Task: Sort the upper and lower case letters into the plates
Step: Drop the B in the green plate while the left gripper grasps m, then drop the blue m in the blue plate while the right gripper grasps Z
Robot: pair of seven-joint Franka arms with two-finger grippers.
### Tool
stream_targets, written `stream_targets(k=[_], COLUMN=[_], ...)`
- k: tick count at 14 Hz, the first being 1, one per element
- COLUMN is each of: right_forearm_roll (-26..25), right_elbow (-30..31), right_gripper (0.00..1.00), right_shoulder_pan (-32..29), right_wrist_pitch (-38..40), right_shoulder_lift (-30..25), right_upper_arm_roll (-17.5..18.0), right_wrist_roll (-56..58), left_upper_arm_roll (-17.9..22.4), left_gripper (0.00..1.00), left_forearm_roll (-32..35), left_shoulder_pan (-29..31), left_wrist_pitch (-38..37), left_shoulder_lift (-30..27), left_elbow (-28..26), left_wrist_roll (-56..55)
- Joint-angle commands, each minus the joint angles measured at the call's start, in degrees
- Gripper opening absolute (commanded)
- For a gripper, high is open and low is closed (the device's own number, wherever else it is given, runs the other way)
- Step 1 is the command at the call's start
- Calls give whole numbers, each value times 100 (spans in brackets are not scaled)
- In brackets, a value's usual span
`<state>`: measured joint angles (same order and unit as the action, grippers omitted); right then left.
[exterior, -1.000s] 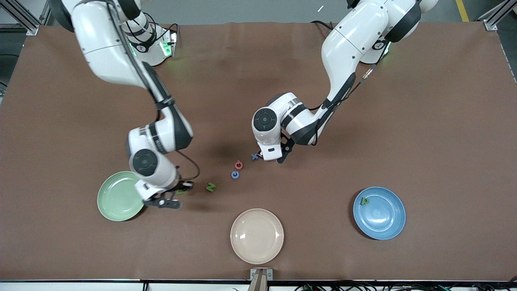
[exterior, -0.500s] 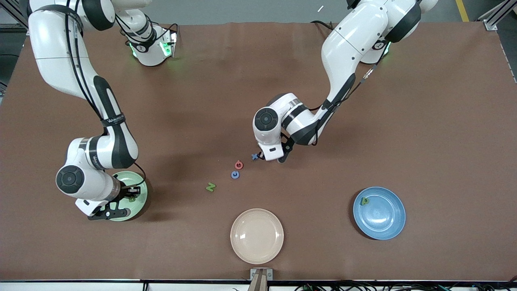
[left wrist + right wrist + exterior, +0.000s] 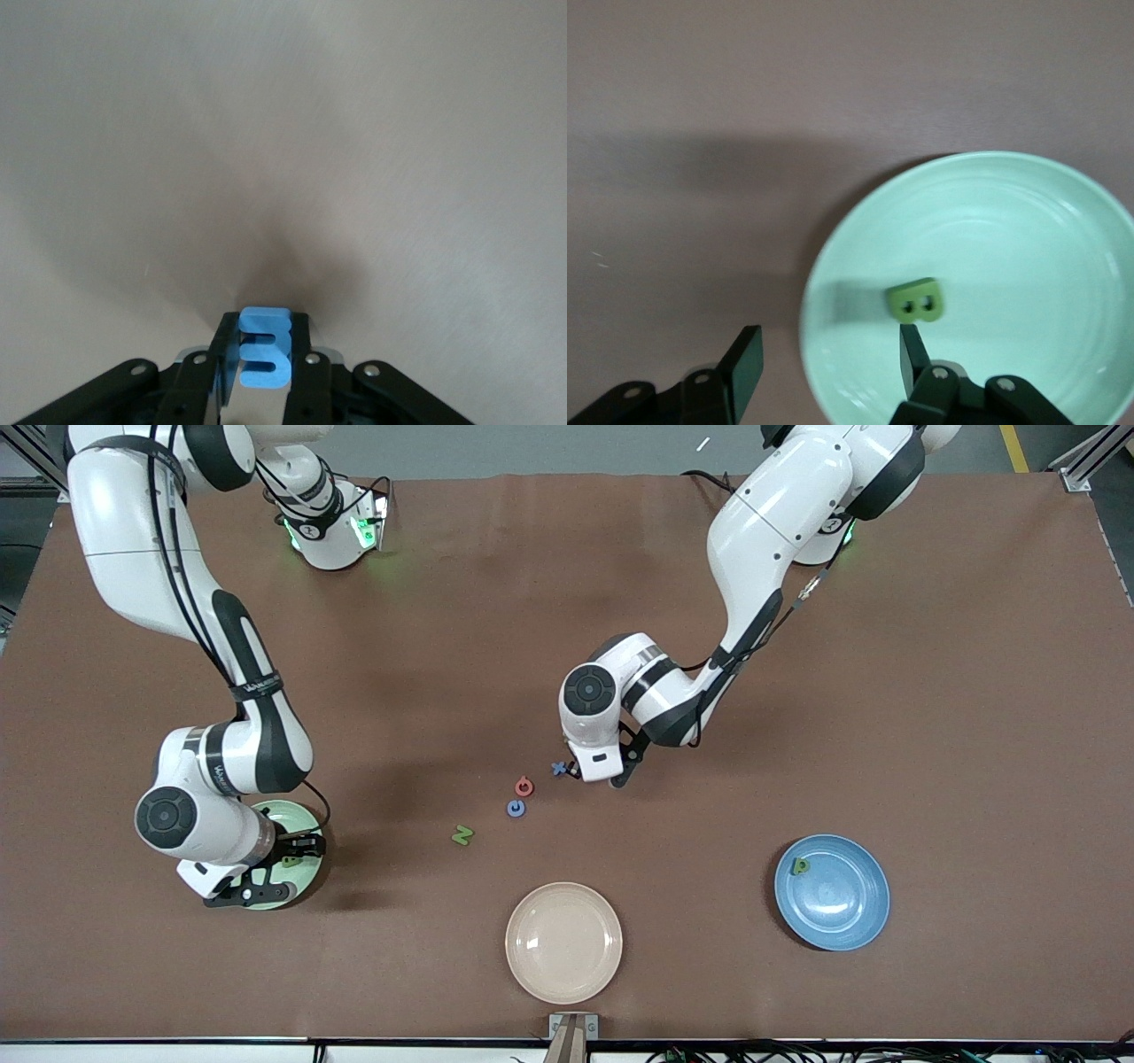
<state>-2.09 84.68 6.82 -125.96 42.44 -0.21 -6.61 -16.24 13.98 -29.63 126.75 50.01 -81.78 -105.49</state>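
The left gripper [image 3: 264,372] is clamped on a flat blue letter [image 3: 265,347], a blocky piece with squared notches, low over the matte brown counter [image 3: 886,691] near its middle. Its arm bends down from its base, wrist folded toward the front camera. Just beside it lies a small blue cross-shaped letter [image 3: 559,767]; a red ring-like letter [image 3: 524,786] and a blue one [image 3: 516,808] lie a little nearer the camera, touching or nearly so, and a green N [image 3: 462,835] lies apart toward the right arm's end.

The right gripper [image 3: 824,363] hangs over the pale green plate [image 3: 306,877], fingers [image 3: 744,372] spread apart and holding nothing. A flat green B-shaped letter [image 3: 918,301] with two holes rests in the smooth, glossy plate a little off its middle. That arm reaches in a long arc, elbow out, wrist bent down over the plate.

The blue plate [image 3: 842,912], toward the left arm's end, carries a green letter [image 3: 801,864] near its rim. The cream plate [image 3: 563,942] sits between the two, nearest the camera. Broad bare counter lies around all plates and toward the bases.
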Motion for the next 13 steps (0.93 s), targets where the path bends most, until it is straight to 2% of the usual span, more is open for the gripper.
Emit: stream_targets(k=[1, 4, 7, 10, 13], right_forearm_roll=[7, -2, -11, -20, 15], right_elbow=[-40, -171, -180, -180, -172], right_gripper=[73, 74, 74, 74, 73], right_shoulder_pan=[538, 1110, 1515, 1770, 1788], right_wrist_pitch=[-16, -462, -1095, -1325, -1299], right_shoulder_lift=[-43, 89, 370, 625, 687], right_upper_arm_roll=[4, 4, 4, 4, 4], right_wrist_roll=[-1460, -2990, -3863, -4199, -4146], left_upper_arm_roll=[112, 103, 103, 121, 112], left_gripper=[1, 1, 1, 1, 5], left_forearm_roll=[323, 535, 535, 614, 1184], left_shoulder_pan=[352, 983, 1669, 2346, 2830], left_wrist_pitch=[-395, -792, -1003, -1003, -863], left_shoulder_lift=[-395, -738, -897, -906, -713], left_elbow=[-22, -14, -14, -22, -14], left_wrist_roll=[764, 1940, 3565, 4920, 5425])
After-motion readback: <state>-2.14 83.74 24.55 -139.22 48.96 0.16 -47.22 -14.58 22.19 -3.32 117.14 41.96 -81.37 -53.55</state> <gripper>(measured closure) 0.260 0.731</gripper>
